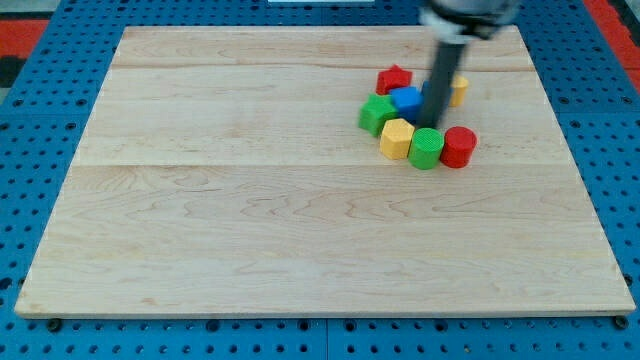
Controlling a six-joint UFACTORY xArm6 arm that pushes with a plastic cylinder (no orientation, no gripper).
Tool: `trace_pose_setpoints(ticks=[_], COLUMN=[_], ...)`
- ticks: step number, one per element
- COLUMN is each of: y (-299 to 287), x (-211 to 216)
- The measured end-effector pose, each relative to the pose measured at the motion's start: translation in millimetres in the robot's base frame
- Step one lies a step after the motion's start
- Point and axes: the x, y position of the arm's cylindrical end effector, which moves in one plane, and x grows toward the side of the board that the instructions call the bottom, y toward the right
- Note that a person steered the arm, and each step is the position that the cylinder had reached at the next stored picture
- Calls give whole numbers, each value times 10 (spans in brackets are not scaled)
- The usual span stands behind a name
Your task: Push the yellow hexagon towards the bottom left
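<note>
my rod's top (466, 14) blurred and cut off by the view's top, yellow block (458, 90) half hidden behind rod, blue block (407, 100) partly covered

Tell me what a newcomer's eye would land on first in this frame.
First, the tight cluster of coloured blocks at the board's upper right: a yellow hexagon, green cylinder and red cylinder along its lower edge, with a green block, blue block, red block and another yellow block behind. My tip stands inside it, just above the green cylinder.
</note>
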Motion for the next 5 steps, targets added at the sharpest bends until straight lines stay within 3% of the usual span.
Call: trace_pose_setpoints(ticks=[1, 3, 5], y=[-1014, -665, -198], x=[6, 104, 516])
